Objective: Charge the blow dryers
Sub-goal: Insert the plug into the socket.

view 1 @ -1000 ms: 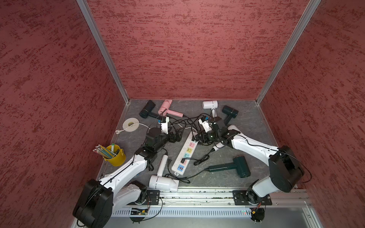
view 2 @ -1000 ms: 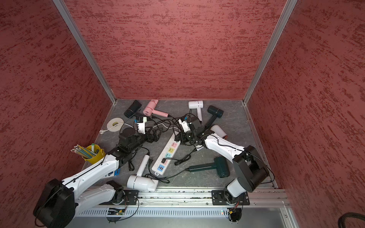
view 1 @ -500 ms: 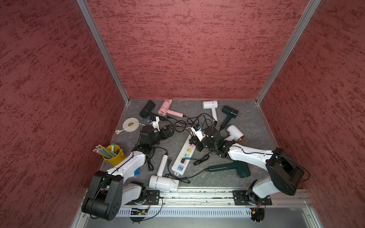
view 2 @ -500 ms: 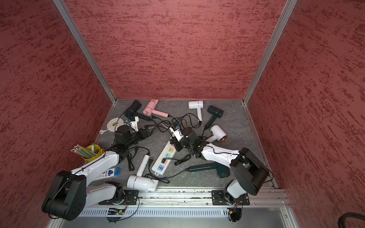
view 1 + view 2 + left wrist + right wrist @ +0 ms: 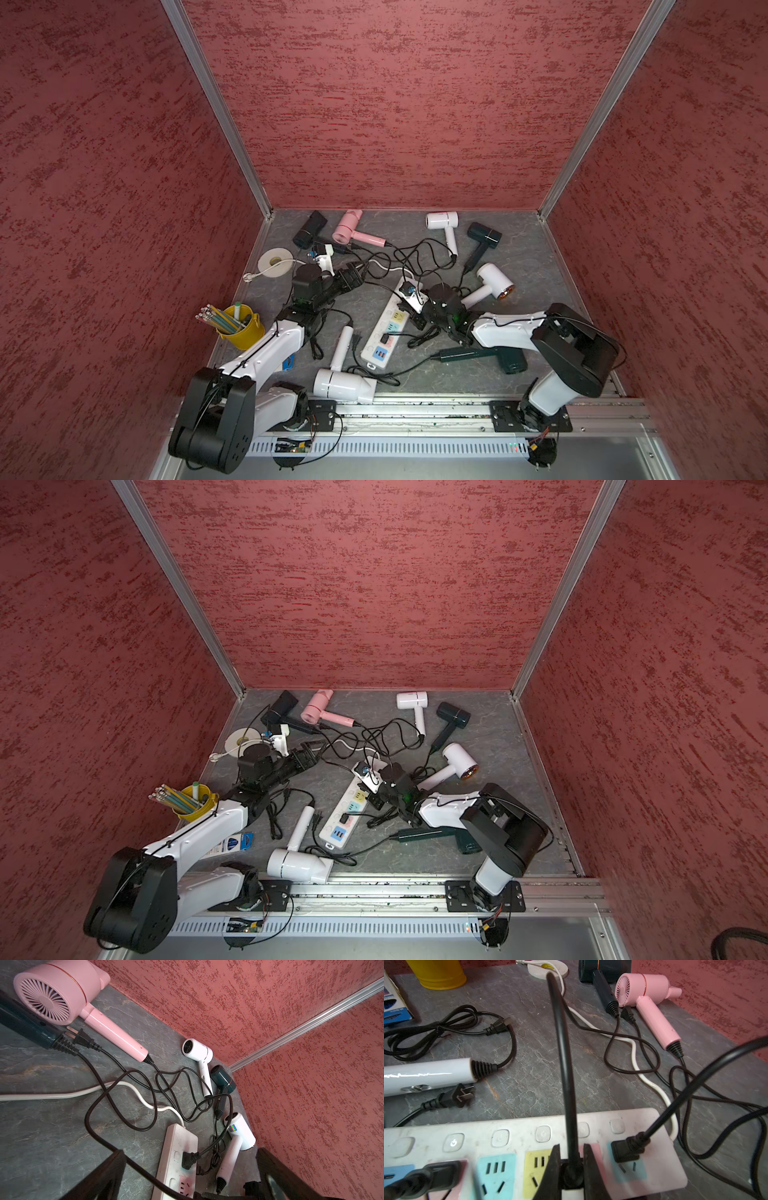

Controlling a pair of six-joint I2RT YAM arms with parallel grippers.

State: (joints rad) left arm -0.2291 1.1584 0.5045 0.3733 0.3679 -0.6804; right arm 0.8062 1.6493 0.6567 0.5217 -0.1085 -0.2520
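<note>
Right hand [image 5: 572, 1167]: pinching a black plug [image 5: 572, 1177] at the power strip [image 5: 512, 1126]'s pink socket.
Left hand [image 5: 353, 277]: spread wide, above loose cords [image 5: 409, 253].
Blow dryers [image 5: 442, 220]: seven scattered on the tabletop [image 5: 536, 266] — pink dryer [image 5: 349, 230] at the back.

In the right wrist view the plug [image 5: 572, 1175] in the right gripper [image 5: 571, 1147] is cut by the edge, its prongs hidden; cup [image 5: 440, 974] and box [image 5: 393, 1003] cropped; in both top views the right arm [image 5: 507, 334] covers part of the green dryer [image 5: 471, 354].
</note>
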